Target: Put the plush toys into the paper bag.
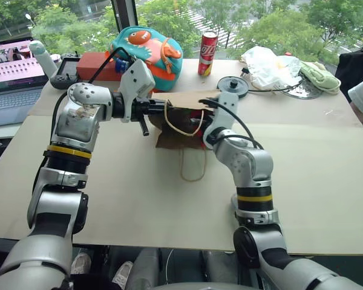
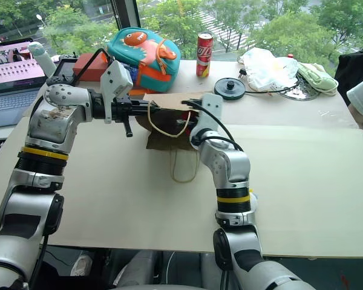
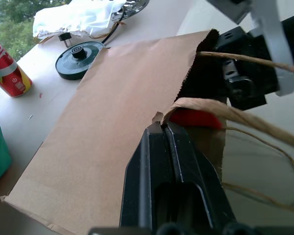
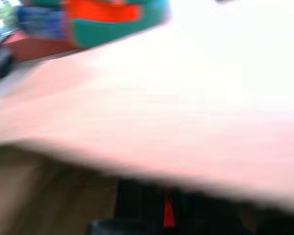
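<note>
Your paper bag (image 1: 181,121) lies on its side on the table (image 1: 314,181), just in front of the teal backpack (image 1: 151,51), mouth toward you. Your left gripper (image 3: 162,128) is pinched tight on the bag's top edge, holding the mouth up. Your right gripper (image 4: 166,215) sits at the bag's mouth with its fingers nearly closed on the red plush toy (image 3: 196,117), which shows just inside. The red can (image 1: 207,53) stands behind the bag
</note>
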Motion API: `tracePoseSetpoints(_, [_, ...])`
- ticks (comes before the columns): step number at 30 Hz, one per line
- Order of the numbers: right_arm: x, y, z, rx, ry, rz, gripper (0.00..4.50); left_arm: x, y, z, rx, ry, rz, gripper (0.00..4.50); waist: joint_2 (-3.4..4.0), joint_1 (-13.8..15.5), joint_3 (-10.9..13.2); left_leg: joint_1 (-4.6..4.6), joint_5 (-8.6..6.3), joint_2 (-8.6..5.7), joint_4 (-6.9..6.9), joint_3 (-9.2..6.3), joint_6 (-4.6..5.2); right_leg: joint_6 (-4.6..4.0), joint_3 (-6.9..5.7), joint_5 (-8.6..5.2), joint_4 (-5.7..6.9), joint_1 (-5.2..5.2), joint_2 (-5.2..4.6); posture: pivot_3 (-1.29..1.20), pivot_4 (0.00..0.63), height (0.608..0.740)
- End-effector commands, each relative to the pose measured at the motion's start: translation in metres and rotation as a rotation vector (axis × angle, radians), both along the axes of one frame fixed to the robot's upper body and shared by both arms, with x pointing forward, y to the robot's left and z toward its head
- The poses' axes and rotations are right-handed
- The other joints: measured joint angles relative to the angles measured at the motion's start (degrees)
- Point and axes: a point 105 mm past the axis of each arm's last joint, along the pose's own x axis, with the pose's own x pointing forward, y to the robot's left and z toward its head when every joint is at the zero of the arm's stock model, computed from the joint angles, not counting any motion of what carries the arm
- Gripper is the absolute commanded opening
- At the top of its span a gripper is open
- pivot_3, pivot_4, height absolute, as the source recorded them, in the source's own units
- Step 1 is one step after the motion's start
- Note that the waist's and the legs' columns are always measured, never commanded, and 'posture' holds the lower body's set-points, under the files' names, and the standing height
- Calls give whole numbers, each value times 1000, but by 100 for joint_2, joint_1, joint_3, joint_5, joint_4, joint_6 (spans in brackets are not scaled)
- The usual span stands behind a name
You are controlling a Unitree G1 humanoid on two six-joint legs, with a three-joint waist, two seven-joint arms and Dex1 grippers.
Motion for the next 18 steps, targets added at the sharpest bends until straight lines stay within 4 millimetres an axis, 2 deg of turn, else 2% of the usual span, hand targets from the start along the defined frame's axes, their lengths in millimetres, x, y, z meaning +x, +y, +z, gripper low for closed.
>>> tracePoseSetpoints(1, [1,28,33,89,-97,32,680,-4,-4,20,-27,-60,-23,0,0,-29,0,0,0,1,-2,0,0,0,0,0,2,-4,1,0,150,739])
tracePoseSetpoints(3, [1,29,36,122,-108,34,1235,-4,-3,20,-25,-60,-22,0,0,-107,0,-1,0,3,-6,3,0,0,-1,0,15,-16,1,0,150,739])
tracePoseSetpoints(7, [-2,34,42,137,-122,60,2631,-3,-2,19,-23,-58,-19,0,0,-140,0,-2,0,6,-8,7,0,0,-2,0,34,-31,2,0,150,739])
tracePoseSetpoints(8, [-2,35,44,134,-124,65,2836,-3,-2,19,-24,-57,-19,0,0,-140,0,-2,0,6,-8,8,0,0,-1,0,35,-33,2,0,150,739])
tracePoseSetpoints(9, [-4,36,45,132,-127,73,3322,-4,-2,19,-24,-56,-19,0,0,-138,0,-2,0,6,-8,8,0,0,-1,0,36,-35,2,0,150,739])
tracePoseSetpoints(10, [-6,37,47,132,-131,85,3600,-4,-2,19,-24,-55,-21,0,0,-135,0,-2,0,6,-7,8,0,0,-1,0,37,-35,2,0,150,739])
tracePoseSetpoints(13, [-12,40,54,134,-147,117,3600,-4,-3,18,-25,-55,-23,0,0,-134,0,-7,0,6,-7,9,0,0,0,0,37,-39,2,0,150,739])
tracePoseSetpoints(18, [-30,31,57,59,-167,174,3600,-3,-3,17,-24,-57,-19,0,1,-126,0,-24,0,6,-6,8,0,0,-2,0,38,-53,1,0,150,739])
